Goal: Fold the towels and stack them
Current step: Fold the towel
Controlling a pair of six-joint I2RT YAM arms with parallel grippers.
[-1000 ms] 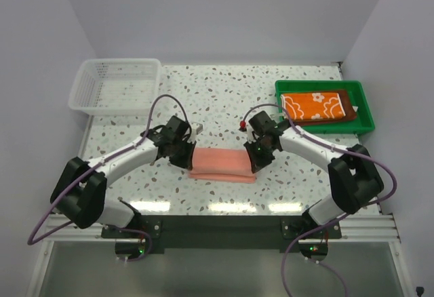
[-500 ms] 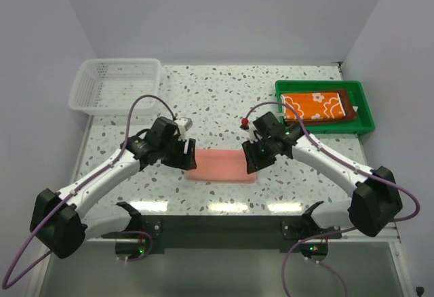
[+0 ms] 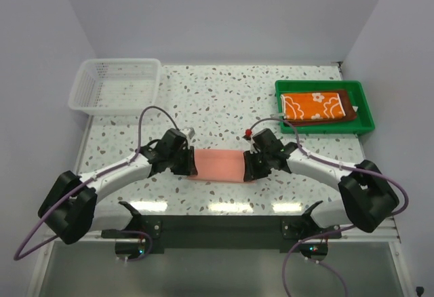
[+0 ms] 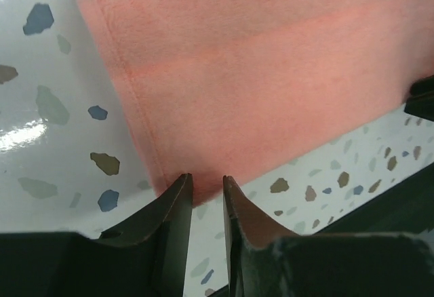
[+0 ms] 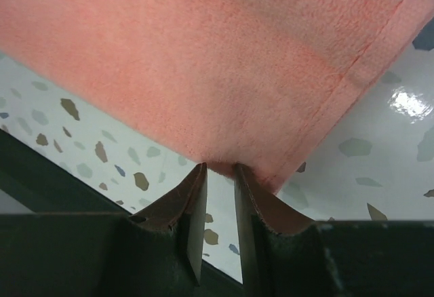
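A salmon pink towel (image 3: 218, 165) lies folded flat in the middle of the table, near the front. My left gripper (image 3: 185, 165) is at its left end, and in the left wrist view the left gripper (image 4: 205, 177) has its tips at the near left corner of the towel (image 4: 258, 73), jaws a narrow gap apart. My right gripper (image 3: 251, 167) is at the towel's right end. The right wrist view shows the right gripper (image 5: 219, 166) just as narrowly open, tips touching the near edge of the towel (image 5: 203, 60). An orange flowered towel (image 3: 313, 105) lies on a dark brown one (image 3: 352, 111).
The green tray (image 3: 366, 104) holding the stacked towels stands at the back right. A white mesh basket (image 3: 115, 85) stands at the back left. The table's front edge runs just in front of both grippers.
Both grippers let go of the towel, opened wide, then narrowed again while dropping to its near corners. The towel now lies flatter, as one neat rectangle.
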